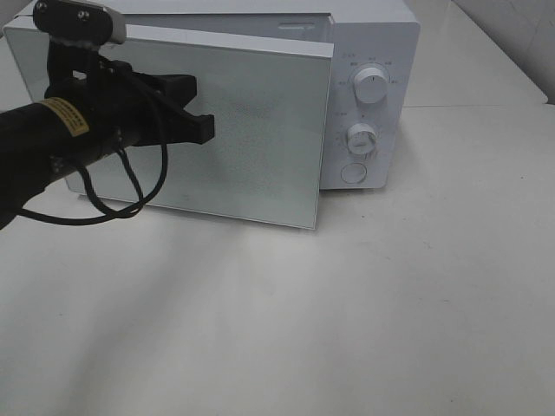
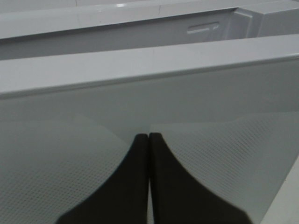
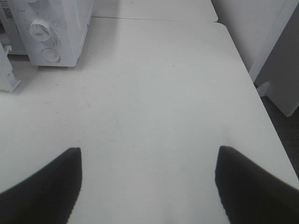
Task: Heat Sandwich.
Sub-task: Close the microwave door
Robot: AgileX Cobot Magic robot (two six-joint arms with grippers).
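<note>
The sandwich is not in view in any frame. A white microwave (image 1: 375,43) stands at the back of the table, its glass door (image 1: 260,147) ajar, the free right edge standing out from the body. My left gripper (image 1: 206,127) is shut and empty, its tips against the door's front face. In the left wrist view the shut fingertips (image 2: 149,136) touch the door (image 2: 140,65), with a gap to the oven body behind. My right gripper (image 3: 149,150) is open and empty above the bare table, away from the microwave (image 3: 65,28). It does not show in the exterior view.
The control panel has an upper knob (image 1: 371,87), a lower knob (image 1: 362,137) and a round button (image 1: 354,172). The white table (image 1: 347,329) reaches to the front and right. Its right edge (image 3: 261,107) shows in the right wrist view, with a white panel (image 3: 280,70) beyond.
</note>
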